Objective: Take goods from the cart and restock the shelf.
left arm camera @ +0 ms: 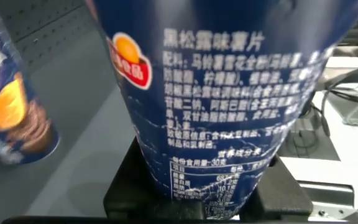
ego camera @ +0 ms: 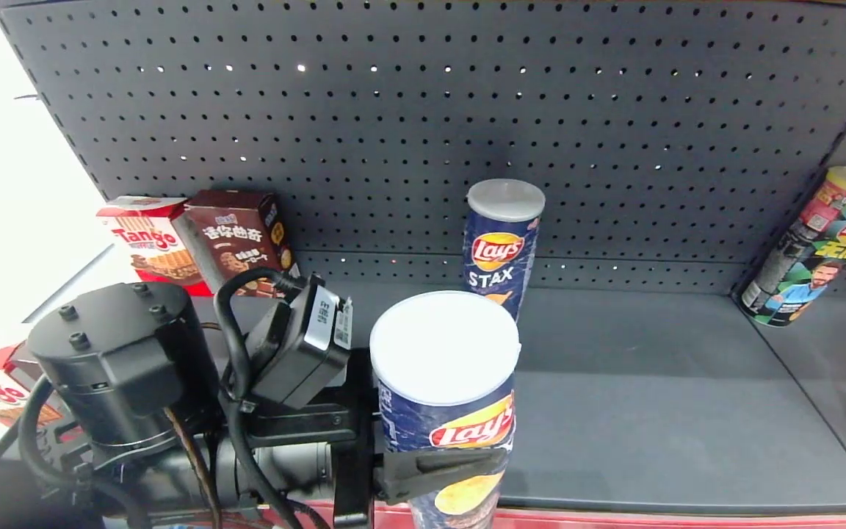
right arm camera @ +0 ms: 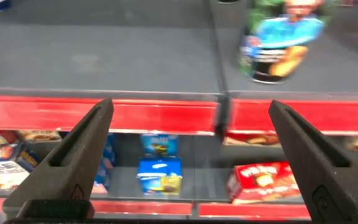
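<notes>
My left gripper [ego camera: 443, 461] is shut on a blue chips can [ego camera: 445, 382] with a white lid. It holds the can upright over the front edge of the grey shelf [ego camera: 651, 411]. In the left wrist view the held can [left arm camera: 216, 106] sits between the black fingers [left arm camera: 132, 190]. A second blue chips can [ego camera: 504, 242] stands upright near the pegboard, just behind the held one, and appears off to the side as the second can [left arm camera: 11, 112]. My right gripper [right arm camera: 191, 162] is open, with nothing between its fingers, in front of the shelf's red edge strip [right arm camera: 160, 115].
A red wafer box [ego camera: 147, 242] and a brown cookie box [ego camera: 236, 239] stand at the back left. A yellow-lidded can [ego camera: 819, 246] stands on the adjoining shelf at the right; it appears in the right wrist view too, yellow-lidded can [right arm camera: 278, 43]. Lower shelves hold several packets [right arm camera: 160, 174].
</notes>
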{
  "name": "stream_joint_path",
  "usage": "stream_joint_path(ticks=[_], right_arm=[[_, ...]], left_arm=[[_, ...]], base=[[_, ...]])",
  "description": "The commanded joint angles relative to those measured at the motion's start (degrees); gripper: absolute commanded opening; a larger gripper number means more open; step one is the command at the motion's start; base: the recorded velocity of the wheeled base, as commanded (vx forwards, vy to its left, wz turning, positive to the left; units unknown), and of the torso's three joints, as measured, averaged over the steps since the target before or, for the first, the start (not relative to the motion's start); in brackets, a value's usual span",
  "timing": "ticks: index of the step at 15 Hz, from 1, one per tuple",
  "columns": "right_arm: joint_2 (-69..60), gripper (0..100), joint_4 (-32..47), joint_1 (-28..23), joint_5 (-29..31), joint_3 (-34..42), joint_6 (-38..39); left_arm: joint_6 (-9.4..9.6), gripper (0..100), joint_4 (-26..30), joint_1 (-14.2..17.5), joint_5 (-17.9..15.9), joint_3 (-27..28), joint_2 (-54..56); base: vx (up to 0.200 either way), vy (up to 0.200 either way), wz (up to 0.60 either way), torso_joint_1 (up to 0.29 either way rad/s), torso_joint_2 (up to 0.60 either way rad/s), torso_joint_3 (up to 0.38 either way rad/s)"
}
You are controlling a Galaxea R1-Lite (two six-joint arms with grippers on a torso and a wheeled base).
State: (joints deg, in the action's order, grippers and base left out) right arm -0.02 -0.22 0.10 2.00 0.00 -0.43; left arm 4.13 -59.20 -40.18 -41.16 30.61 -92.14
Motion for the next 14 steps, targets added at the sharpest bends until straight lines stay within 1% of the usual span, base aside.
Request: stream_joint_path(ticks=[1,7,9,11,12,14], right_arm=[[0.0,100,0.0,0.0,0.0,0.0,0.0],[0.0,100,0.0,0.0,0.0,0.0,0.0],[0.0,100,0.0,0.0,0.0,0.0,-0.1],[0.0,100,0.0,0.0,-0.1,0.0,-0.4],[0.0,100,0.0,0.0,-0.1,0.0,-0.4],[0.3,100,0.0,0.3,-0.4,0.0,-0.4]], left_arm=[[0.00,0,0.0,0.1,0.0,0.0,0.1],[0.09,0,-0.3,0.3,0.4,-0.5,0.6],[0.09,0,-0.5,0.5,0.8,-0.5,2.2],[0.35,0,-0.5,3.1,0.9,-0.5,2.9],[0.35,0,-0.5,3.2,1.2,-0.5,3.5],[0.26,0,-0.2,3.2,3.0,-0.5,4.0]], base=[[0.000,0.000,0.00,0.000,0.00,0.000],[0.000,0.000,0.00,0.000,0.00,0.000],[0.000,0.000,0.00,0.000,0.00,0.000],[0.000,0.000,0.00,0.000,0.00,0.000],[0.000,0.000,0.00,0.000,0.00,0.000],[0.000,0.000,0.00,0.000,0.00,0.000]])
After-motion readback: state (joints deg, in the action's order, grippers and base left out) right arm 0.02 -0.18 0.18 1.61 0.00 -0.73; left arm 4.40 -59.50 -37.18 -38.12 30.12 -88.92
